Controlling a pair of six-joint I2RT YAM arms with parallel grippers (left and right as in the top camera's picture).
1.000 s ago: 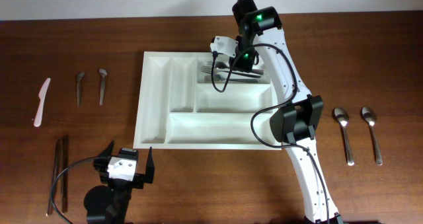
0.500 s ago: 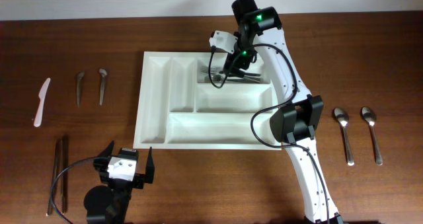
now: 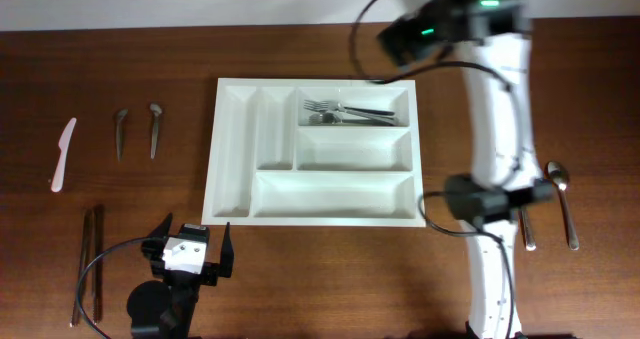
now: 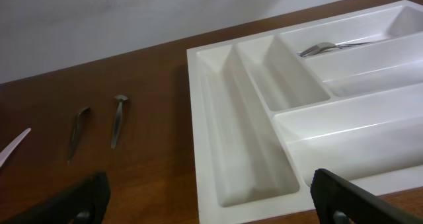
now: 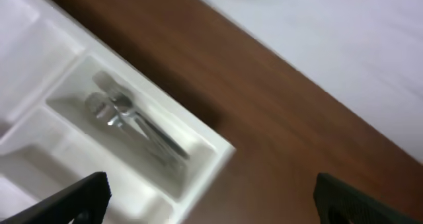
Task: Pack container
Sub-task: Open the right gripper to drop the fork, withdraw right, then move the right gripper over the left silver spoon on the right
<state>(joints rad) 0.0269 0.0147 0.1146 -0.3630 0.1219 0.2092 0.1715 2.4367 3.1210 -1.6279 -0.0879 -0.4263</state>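
Observation:
The container (image 3: 330,194) is a white five-compartment tray in the middle of the table. Forks (image 3: 350,112) lie in its top right long compartment. My right gripper (image 3: 400,34) is blurred, up off the table beyond the tray's back right corner, open and empty. In its wrist view the forks (image 5: 132,121) lie well below its wide-apart fingers. My left gripper (image 3: 190,254) rests open by the tray's front left corner, holding nothing. Its wrist view looks along the container (image 4: 238,151) toward the forks (image 4: 324,47).
On the left lie a white plastic knife (image 3: 63,154), two small spoons (image 3: 120,131) (image 3: 155,129) and a pair of dark sticks (image 3: 90,274). Two larger spoons (image 3: 520,204) (image 3: 562,201) lie on the right, partly behind the right arm.
My right gripper opened over the top right compartment, left the forks there and swung up and back to the right. The left arm stayed still.

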